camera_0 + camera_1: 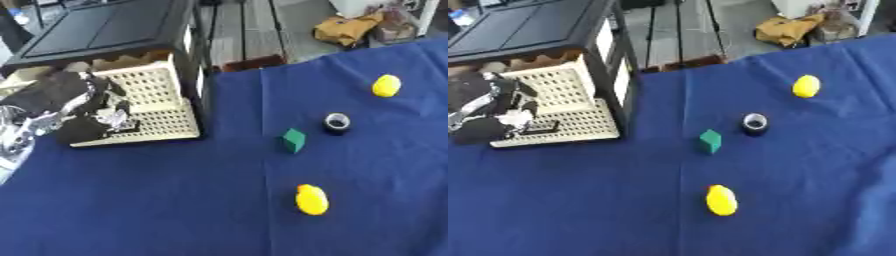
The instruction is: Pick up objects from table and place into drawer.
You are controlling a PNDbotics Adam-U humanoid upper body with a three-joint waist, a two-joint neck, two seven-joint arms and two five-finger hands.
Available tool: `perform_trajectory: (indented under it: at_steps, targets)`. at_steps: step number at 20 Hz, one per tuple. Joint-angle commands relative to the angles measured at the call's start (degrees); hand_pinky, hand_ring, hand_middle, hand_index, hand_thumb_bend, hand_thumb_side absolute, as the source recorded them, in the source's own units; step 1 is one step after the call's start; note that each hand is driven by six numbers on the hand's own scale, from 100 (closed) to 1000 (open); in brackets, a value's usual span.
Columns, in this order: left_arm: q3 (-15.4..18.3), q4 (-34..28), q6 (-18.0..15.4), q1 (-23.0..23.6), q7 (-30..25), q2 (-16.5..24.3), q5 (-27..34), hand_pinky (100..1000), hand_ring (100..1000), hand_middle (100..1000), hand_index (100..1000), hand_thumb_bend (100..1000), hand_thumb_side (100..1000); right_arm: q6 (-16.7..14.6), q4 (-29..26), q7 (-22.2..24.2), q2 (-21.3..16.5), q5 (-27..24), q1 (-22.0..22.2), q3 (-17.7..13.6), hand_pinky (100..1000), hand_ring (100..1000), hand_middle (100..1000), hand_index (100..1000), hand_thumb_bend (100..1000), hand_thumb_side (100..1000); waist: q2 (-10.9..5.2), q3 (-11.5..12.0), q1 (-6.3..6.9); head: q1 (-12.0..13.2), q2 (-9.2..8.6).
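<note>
While the left robot hand point(83, 107) hangs in front of the pulled-out cream perforated drawer point(162, 117) of a black cabinet point(105, 27), its fingers blur together, so whether they are spread or clasp anything cannot be told. The right robot hand is out of sight. On the blue-clothed bench point(157, 200) lie a green block point(293, 140), a dark roll of tape point(337, 123), a yellow rounded toy point(311, 200) and another point(386, 85), all well apart.

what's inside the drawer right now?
The cream perforated drawer is pulled out, and the robot's left hand is in front of it. Its floor is hidden behind its front; something brown shows above the front's top edge. The part behind the hand and the part inside the black cabinet are hidden.
</note>
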Motion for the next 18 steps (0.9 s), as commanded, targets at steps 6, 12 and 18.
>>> perform_trajectory:
  at_steps: [6,12,18]
  targets:
    - [0.19,2.58,-0.63,-1.15,1.3,0.41,0.74,340,618,930,1000,100,957,0.35,-0.58,0.25,-0.32,0.9,-0.33,-0.05,678,920,505,863,100,1000,-0.79,-0.07,-0.29,0.75,-0.67]
    - [-0.15,2.43,-1.09,-1.2,0.6,0.24,1.19,342,622,997,1000,100,962,0.96,-0.58,0.03,-0.36,0.84,-0.76,-0.06,679,921,504,862,100,1000,-0.95,-0.07,-0.36,0.89,-0.59]
    - [-0.28,1.9,-1.33,-1.06,-0.15,0.36,1.59,342,625,1000,1000,100,968,1.51,-0.58,-0.04,-0.38,0.4,-0.74,-0.19,679,922,506,862,100,1000,-1.56,0.12,-0.48,1.02,-0.47]
